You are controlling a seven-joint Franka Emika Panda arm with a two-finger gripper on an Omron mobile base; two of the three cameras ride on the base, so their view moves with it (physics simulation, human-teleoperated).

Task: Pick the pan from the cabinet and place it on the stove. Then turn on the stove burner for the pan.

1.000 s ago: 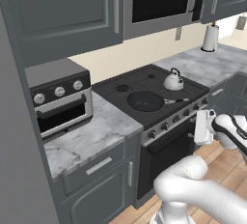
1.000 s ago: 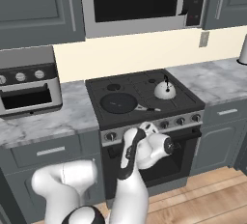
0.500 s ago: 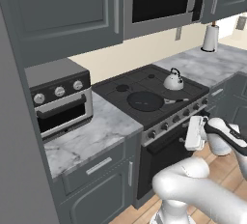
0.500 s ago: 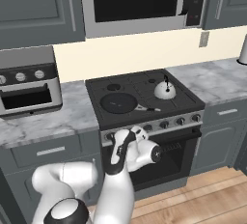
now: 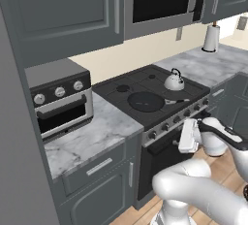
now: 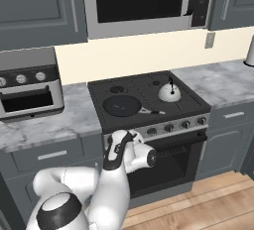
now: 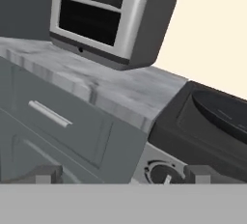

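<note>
- On the stove [image 5: 191, 92], the pan [image 5: 146, 101] sits on the front left burner with its slim handle pointing toward the kettle side.
- To the right of the pan, a small silver kettle [image 5: 174, 81] stands on the front right burner, apart from the pan.
- Along the stove's front edge runs a row of round knobs [image 6: 177, 126], above the oven door.
- Low in front of that knob row, near its left end, hangs the gripper [image 7: 123, 175]; its 2 fingers [image 7: 46, 174] stand wide apart with nothing between them.
- Just past the fingertips, 1 knob [image 7: 161, 172] shows close up, not touched.
- Left of the stove, a grey toaster oven [image 5: 59, 98] with 3 silver knobs stands on the marble counter [image 5: 97, 134], near the stove's side.
- Above the toaster oven hangs the cabinet [image 5: 63, 10], its door shut.
- Over the cooktop sits a microwave [image 6: 144, 1].
</note>
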